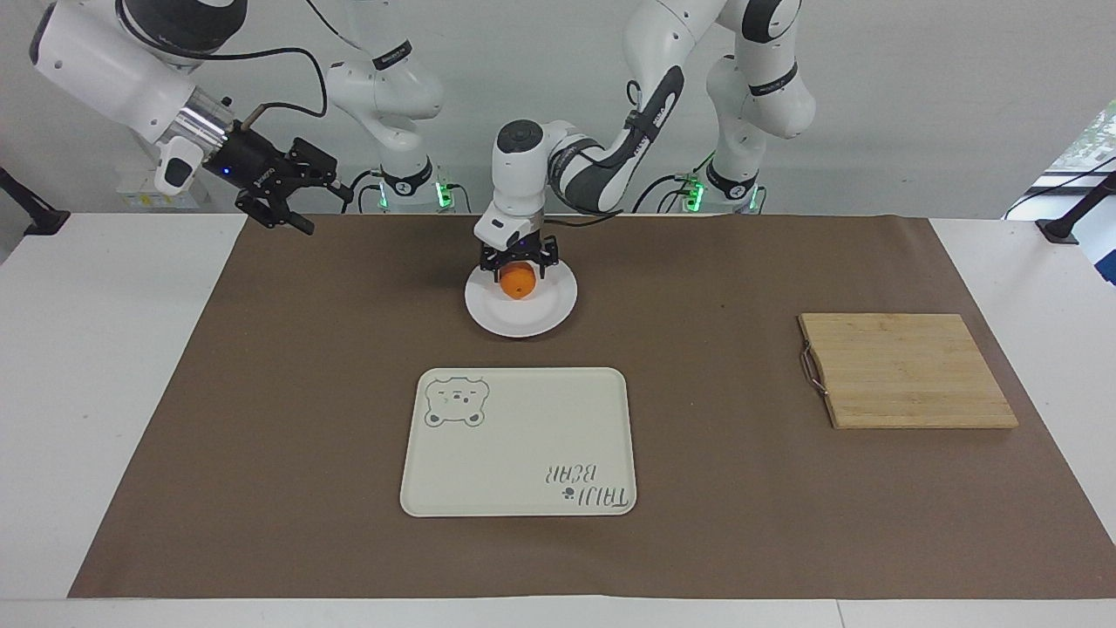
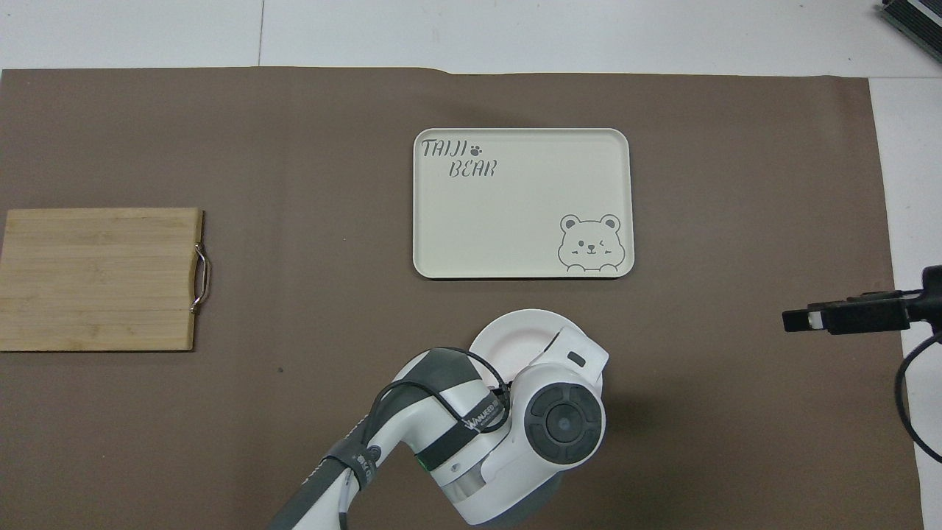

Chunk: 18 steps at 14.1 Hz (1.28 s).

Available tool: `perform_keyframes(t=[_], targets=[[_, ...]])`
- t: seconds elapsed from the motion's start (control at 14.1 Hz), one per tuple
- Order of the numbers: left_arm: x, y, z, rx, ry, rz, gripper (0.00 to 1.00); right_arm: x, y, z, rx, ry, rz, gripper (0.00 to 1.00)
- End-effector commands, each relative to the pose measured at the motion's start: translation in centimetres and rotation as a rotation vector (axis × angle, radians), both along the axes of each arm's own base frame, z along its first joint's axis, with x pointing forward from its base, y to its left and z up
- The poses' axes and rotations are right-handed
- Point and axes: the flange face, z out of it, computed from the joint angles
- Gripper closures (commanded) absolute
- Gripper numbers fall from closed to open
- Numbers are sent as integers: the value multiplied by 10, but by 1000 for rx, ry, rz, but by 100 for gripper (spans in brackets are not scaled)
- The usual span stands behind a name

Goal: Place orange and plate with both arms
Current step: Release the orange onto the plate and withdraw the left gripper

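Your left tool (image 1: 520,269) is down over the round glossy white plate (image 1: 523,323), right at the small bright-orange orange (image 1: 518,282). The orange sits over the part of the plate nearest the robots, with the tool's black body directly above it. You cannot tell from here whether the tool is gripping the fruit or has let go of it. From above, the left arm's white wrist (image 2: 563,419) covers the orange completely, and only the plate's rim farthest from the robots (image 2: 515,335) shows past it.

Your right tool (image 1: 318,208) hangs in the air with its jaws wide and nothing in them. It is over the brown mat (image 1: 261,436), toward the right arm's end of the counter (image 1: 87,392) and well apart from the plate. In the overhead view only its black tip (image 2: 839,318) comes into the picture.

The plate rests on the brown mat around the middle of the counter's length. The cream rectangular tray with the bear drawing (image 1: 523,453) lies flat farther from the robots than the plate, near it but not touching, and nothing is on it. The pale wooden cutting board with a metal handle (image 1: 907,371) lies toward the left arm's end of the counter, well apart from both plate and tray.
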Motion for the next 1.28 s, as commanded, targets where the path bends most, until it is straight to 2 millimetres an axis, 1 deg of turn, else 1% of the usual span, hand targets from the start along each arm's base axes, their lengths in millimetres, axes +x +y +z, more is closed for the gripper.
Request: perform_keyframes(t=[0.0, 0.14, 0.28, 0.36, 0.57, 0.64, 0.78, 0.85, 0.93, 1.14, 1.21], targets=[[33, 44, 44, 2, -30, 28, 0, -16, -2, -55, 75, -57, 29, 0], [64, 71, 51, 10, -33, 26, 0, -28, 0, -77, 92, -45, 55, 0], [101, 110, 55, 18, -40, 2, 0, -37, 6, -94, 124, -20, 55, 0], [120, 132, 57, 21, -46, -13, 0, -39, 8, -100, 128, -14, 57, 0], [158, 186, 61, 31, -54, -47, 0, -40, 21, -110, 125, -5, 72, 0], [171, 207, 61, 36, -51, -49, 0, -43, 24, -128, 157, -3, 71, 0], [190, 251, 70, 47, -38, -69, 0, -51, 26, -160, 179, -20, 68, 0], [198, 276, 76, 51, -33, -82, 0, -54, 34, -170, 190, -9, 62, 0], [205, 304, 83, 56, -28, -92, 0, -58, 46, -181, 187, -5, 72, 0], [216, 374, 103, 48, -22, -149, 0, -78, 63, -219, 208, -28, 82, 0], [217, 396, 108, 49, -16, -172, 0, -85, 67, -237, 221, -22, 66, 0]])
